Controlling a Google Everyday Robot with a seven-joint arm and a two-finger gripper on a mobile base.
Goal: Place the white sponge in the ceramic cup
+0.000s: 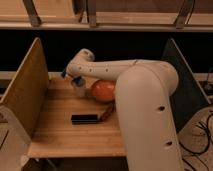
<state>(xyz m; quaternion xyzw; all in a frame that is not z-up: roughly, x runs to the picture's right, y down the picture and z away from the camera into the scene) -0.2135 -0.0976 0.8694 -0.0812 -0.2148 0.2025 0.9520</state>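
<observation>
My gripper [74,78] is at the back left of the wooden table [60,135], at the end of the big white arm that reaches in from the right. It is shut on the white sponge [77,80], of which only small dark blue patches show below the wrist. The ceramic cup [80,90], small and pale, stands upright directly under the gripper, just left of the orange bowl. The sponge sits right at the cup's mouth; I cannot tell whether it touches the rim.
A big orange bowl [103,91] stands right of the cup, partly behind my arm. A flat black bar [87,119] lies in the middle of the table. Upright panels [25,95] stand at the left and right sides.
</observation>
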